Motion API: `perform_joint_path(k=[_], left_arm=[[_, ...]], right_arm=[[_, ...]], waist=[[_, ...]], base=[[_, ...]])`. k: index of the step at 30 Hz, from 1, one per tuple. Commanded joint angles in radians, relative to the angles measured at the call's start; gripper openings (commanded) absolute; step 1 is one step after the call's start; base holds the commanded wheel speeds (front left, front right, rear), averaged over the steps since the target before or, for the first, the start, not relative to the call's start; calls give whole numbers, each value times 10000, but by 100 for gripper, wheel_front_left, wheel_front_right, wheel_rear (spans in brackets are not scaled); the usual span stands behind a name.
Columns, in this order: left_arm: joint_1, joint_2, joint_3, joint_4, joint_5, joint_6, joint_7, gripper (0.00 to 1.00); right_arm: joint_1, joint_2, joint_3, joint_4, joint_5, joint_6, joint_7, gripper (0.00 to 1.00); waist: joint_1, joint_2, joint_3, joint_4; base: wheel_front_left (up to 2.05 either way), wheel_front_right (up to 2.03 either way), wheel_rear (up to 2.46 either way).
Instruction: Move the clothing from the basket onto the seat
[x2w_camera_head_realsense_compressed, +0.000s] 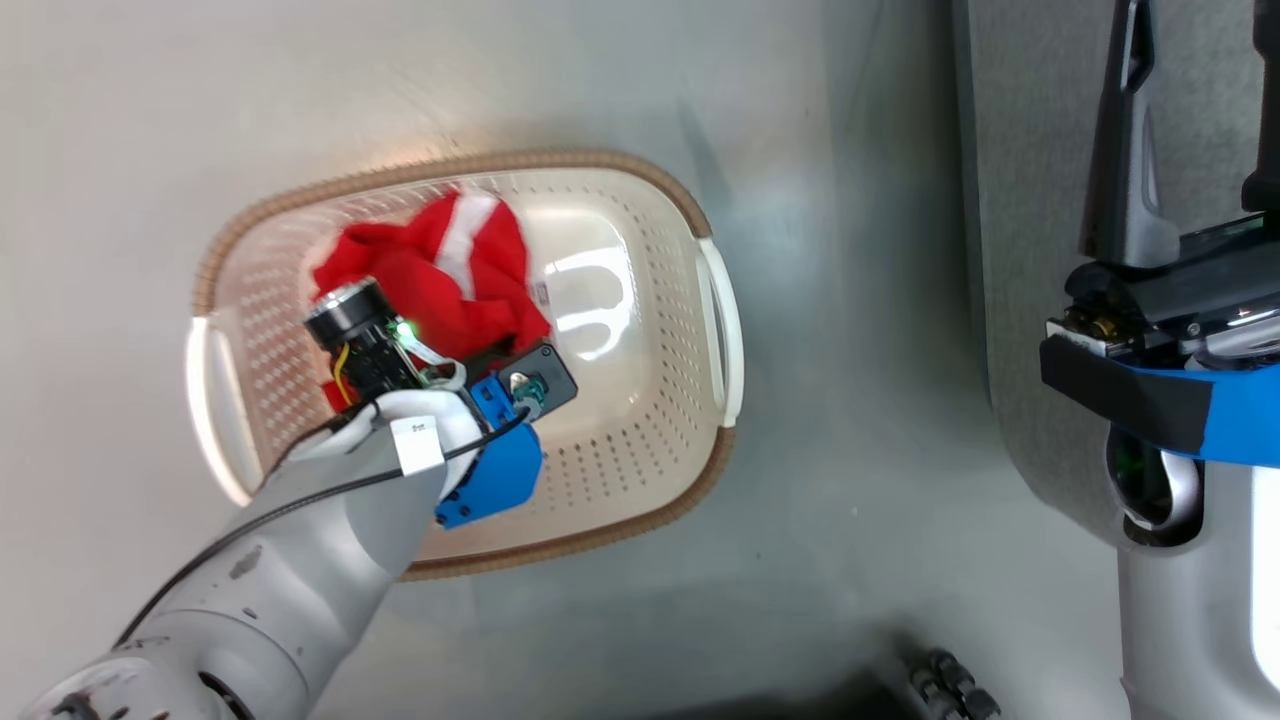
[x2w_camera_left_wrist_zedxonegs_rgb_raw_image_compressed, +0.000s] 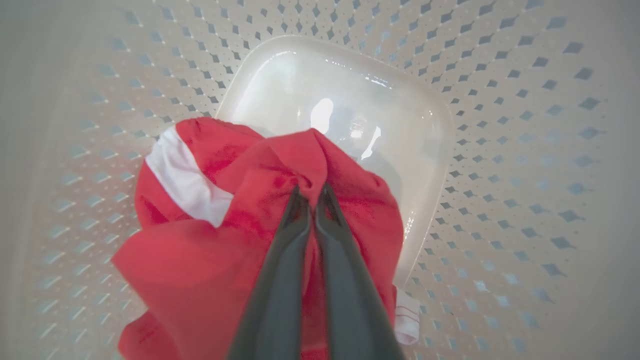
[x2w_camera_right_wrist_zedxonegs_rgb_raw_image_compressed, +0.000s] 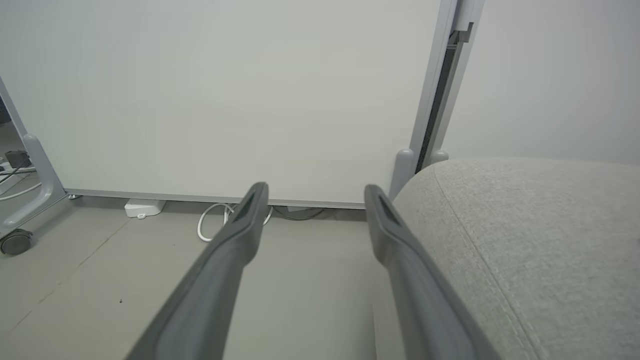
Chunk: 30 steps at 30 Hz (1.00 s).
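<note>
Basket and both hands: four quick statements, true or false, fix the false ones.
1. The left hand is shut on the clothing inside the basket. True.
2. The right hand is shut. False: it is open and holds nothing.
3. The clothing lies on the seat. False: it is in the basket.
4. The basket stands on the floor. True.

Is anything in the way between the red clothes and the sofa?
The left gripper is shut on the clothes, which lie inside the basket, so its wall and rim on the sofa side must be cleared first. Past that is bare floor. The open right gripper hangs by the sofa's edge.
</note>
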<state>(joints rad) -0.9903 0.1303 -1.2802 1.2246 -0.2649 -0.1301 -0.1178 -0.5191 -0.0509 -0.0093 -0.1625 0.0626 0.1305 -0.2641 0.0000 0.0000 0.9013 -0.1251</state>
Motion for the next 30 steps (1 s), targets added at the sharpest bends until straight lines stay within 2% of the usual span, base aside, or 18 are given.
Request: perform_joint_path(k=[1,18,30], left_arm=[[70,-70,-32,-58,-81,-1,-130,0],[1147,-484,-32,-703,-1884,-1,-1288,0],[1727,-136,232,-1930,-2917,-2,-1480,0]], right_arm=[[163,11,-28,67,-50,5,-5,100],[1300,-166,-333,836,-108,5,-3,100],[2613,-179,-511,1376,20,5,-3,100]], waist=[[0,0,-582,286],[0,0,-3769,1093],[0,0,-6112,1580]], base=[[0,0,0],[0,0,0],[0,0,0]])
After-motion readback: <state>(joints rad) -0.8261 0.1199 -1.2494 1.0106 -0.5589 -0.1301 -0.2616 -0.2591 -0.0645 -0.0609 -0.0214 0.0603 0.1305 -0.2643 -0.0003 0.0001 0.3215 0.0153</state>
